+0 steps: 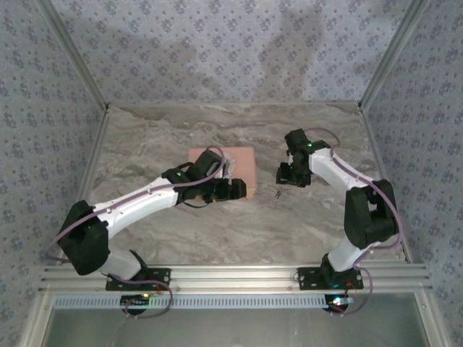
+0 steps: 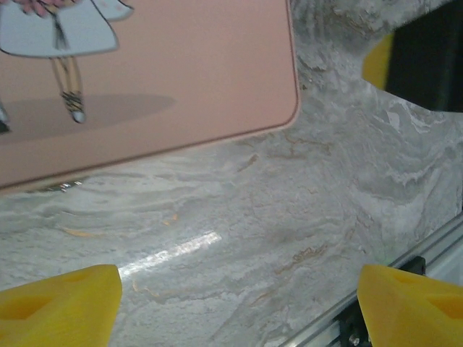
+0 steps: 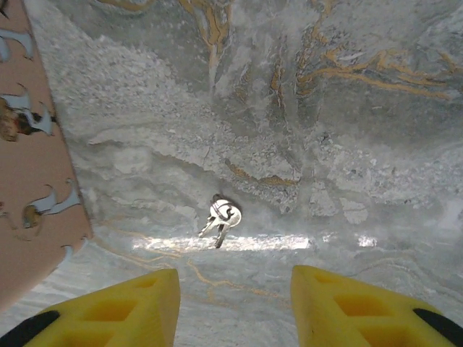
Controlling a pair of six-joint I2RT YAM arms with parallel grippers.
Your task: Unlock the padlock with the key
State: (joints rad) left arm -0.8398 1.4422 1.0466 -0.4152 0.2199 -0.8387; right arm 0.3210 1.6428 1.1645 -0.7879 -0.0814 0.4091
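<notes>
Marble tabletop [image 3: 347,108]; key [image 3: 221,217] lies flat just ahead of the right gripper [image 3: 233,283], outside its part-spread, empty fingers. Best to advance and centre the key in the gap before pinching. Left gripper [image 2: 239,289] is spread wide and empty, pink tin [image 2: 181,72] just ahead.

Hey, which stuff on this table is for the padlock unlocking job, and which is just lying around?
For the job:
- key, lying flat on the table, just ahead of the open right gripper

Just lying about, as far as I can tell:
- pink tin, beside the open left gripper
</notes>
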